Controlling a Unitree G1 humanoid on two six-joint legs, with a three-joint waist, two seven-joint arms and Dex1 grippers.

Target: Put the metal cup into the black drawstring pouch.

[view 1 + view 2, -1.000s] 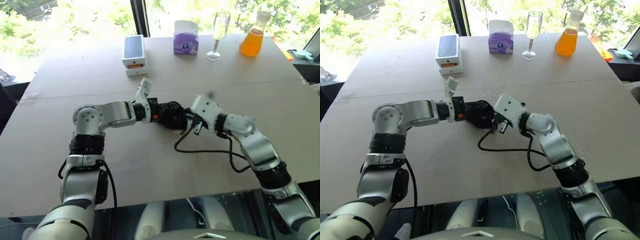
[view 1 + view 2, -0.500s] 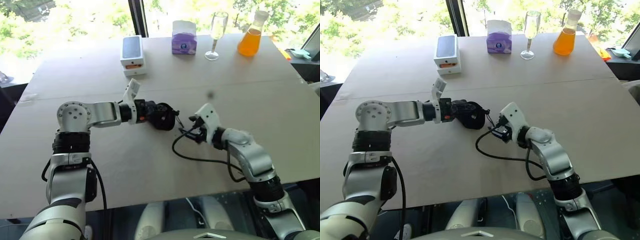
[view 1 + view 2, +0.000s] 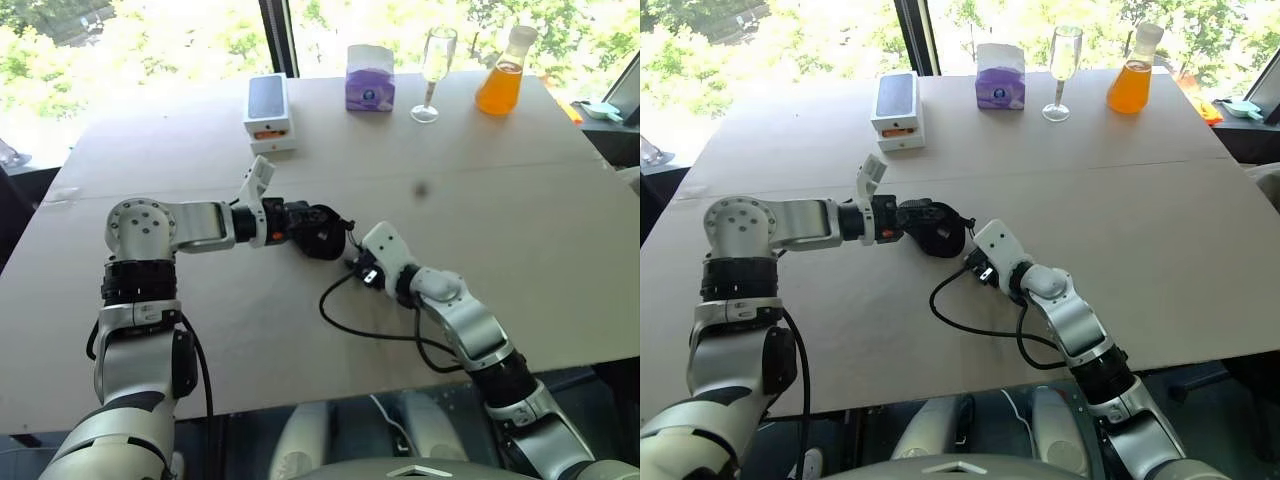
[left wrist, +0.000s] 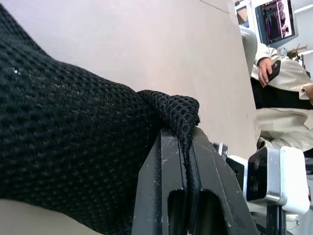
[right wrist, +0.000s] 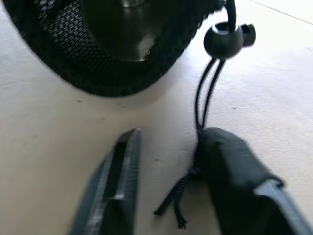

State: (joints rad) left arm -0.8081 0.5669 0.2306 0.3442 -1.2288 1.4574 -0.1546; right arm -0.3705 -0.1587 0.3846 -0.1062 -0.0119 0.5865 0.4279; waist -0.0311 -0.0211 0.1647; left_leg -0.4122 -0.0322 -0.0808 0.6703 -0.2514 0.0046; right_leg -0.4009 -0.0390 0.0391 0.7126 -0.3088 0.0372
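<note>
Two grips matter: my left gripper [image 4: 188,147] pinches the black drawstring pouch [image 3: 318,232]; its cord [image 5: 208,98] runs between my right gripper's [image 5: 168,186] spread fingers.

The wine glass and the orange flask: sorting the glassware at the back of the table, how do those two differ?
The wine glass is tall, slim and stemmed; the flask is squat, cone-shaped and sits flat on the table. The glass looks clear and mostly empty; the flask holds orange liquid. The glass is open-topped; the flask has a pale stopper. Both stand upright, side by side, near the far edge.
</note>
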